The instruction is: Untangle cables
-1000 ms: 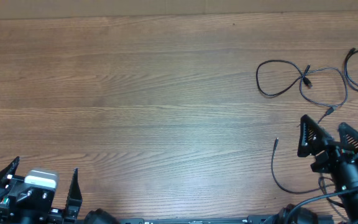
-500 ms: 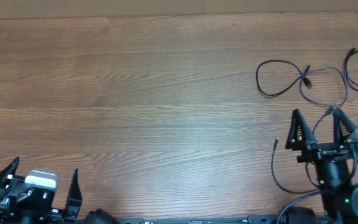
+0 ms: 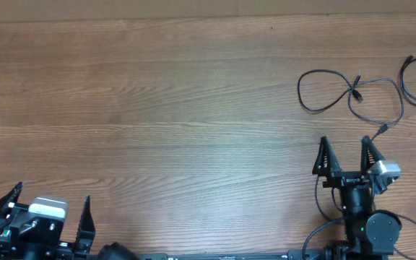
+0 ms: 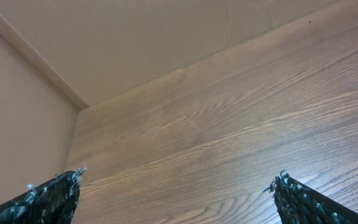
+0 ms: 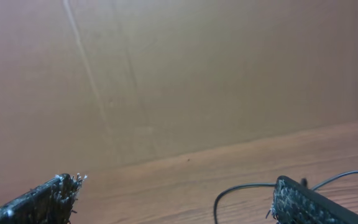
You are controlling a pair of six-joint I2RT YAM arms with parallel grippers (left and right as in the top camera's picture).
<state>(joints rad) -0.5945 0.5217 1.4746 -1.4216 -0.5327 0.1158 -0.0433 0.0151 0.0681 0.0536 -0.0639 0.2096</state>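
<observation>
The wooden surface (image 3: 157,108) carries the cables (image 3: 355,92) looped at its far right, with one strand (image 3: 317,195) trailing just beside the right jaws, which stand open. The left jaws, well apart, gape too. Pinching two crossed strands together would likely tighten the tangle.
</observation>
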